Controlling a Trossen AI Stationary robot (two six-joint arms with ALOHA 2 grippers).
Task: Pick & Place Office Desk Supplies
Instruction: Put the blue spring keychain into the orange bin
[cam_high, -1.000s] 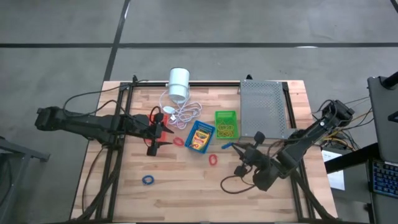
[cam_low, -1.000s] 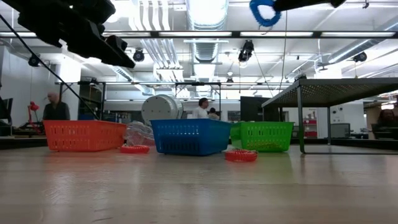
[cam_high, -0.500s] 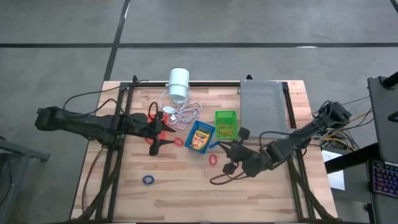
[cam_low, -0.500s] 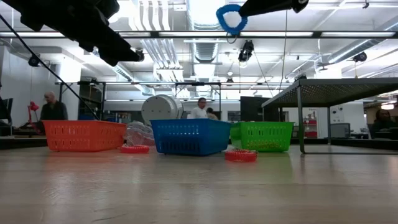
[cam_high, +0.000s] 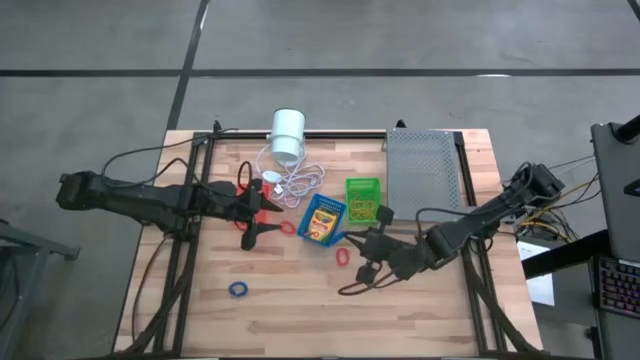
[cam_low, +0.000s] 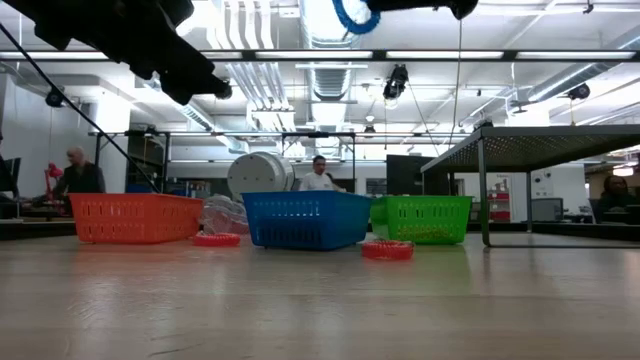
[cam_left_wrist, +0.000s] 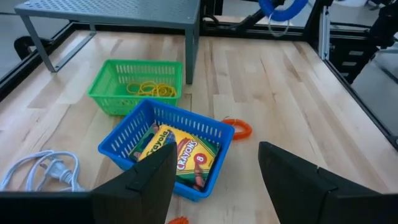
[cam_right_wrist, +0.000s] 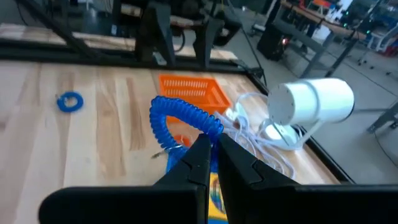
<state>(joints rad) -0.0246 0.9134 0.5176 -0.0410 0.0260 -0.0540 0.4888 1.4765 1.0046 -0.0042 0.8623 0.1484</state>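
Observation:
My right gripper (cam_high: 352, 238) is shut on a blue rubber band (cam_right_wrist: 183, 115), high above the table and just right of the blue basket (cam_high: 322, 220), which holds a yellow-green crayon box (cam_left_wrist: 180, 152). The green basket (cam_high: 363, 198) holds yellow bands. My left gripper (cam_high: 255, 212) hovers open over the red-orange basket (cam_right_wrist: 189, 87), nothing between its fingers. Red bands (cam_high: 342, 256) (cam_high: 288, 228) and another blue band (cam_high: 237, 289) lie flat on the wood. My right gripper pinches the blue band between its two fingertips (cam_right_wrist: 202, 152), at one spot on its loop (cam_right_wrist: 208, 129). The fingers reach in from the table's right, slanting slightly down. The band sticks out past the fingertips as an open ring (cam_low: 350, 15), lifted well clear of the table.
A white cylinder (cam_high: 288, 132) with a coiled white cord (cam_high: 295, 180) lies at the far edge. A grey perforated tray (cam_high: 425, 175) stands on legs at the far right. Bare wood lies along the near edge. People show in the room beyond the table.
My right gripper has carried the blue band toward the table's left, closer to the blue basket, staying shut on it. My left gripper has tilted up and risen a little, staying open.

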